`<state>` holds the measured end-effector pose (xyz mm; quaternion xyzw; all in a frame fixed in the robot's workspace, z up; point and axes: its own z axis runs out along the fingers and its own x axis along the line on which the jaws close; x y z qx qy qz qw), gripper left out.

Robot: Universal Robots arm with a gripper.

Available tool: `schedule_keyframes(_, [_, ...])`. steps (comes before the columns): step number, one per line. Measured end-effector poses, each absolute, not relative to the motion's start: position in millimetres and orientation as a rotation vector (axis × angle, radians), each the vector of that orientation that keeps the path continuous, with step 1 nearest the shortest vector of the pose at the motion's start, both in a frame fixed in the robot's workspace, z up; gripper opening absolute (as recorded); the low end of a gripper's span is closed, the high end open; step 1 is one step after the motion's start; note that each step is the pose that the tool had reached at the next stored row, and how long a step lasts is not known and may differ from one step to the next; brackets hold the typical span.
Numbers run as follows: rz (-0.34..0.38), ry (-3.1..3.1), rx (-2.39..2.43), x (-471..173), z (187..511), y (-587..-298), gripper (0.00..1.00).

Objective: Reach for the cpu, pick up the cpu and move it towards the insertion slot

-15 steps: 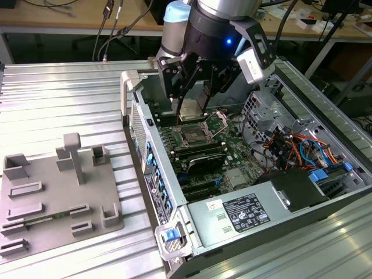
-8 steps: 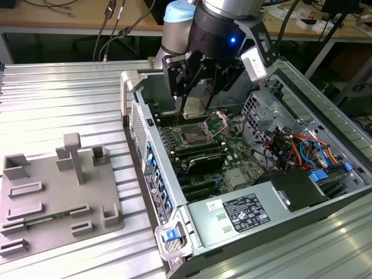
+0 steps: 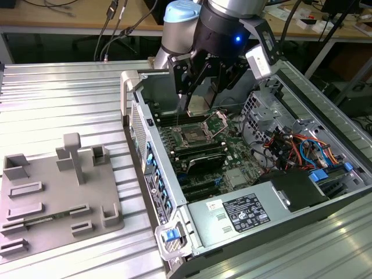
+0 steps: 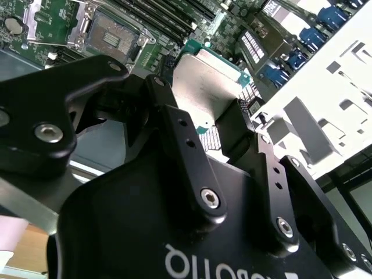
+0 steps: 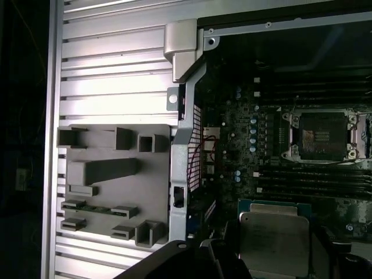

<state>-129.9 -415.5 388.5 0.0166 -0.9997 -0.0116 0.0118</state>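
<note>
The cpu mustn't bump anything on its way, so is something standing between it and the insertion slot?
Nothing visible does. The gripper holds the cpu above the board inside the open computer case. The insertion slot lies open-topped just below it in the exterior view, with bare air between.

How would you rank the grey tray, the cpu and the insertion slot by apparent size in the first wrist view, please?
1. Grey tray, clearly largest.
2. The cpu and insertion slot look alike; the cpu, held in the claw, is nearer the camera, so unranked.
</note>
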Motion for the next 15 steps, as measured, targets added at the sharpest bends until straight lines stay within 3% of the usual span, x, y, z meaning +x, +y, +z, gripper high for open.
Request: schedule_keyframes(15, [-0.036,-3.117,0.052,-120.2,388.1,-415.6,0.55])
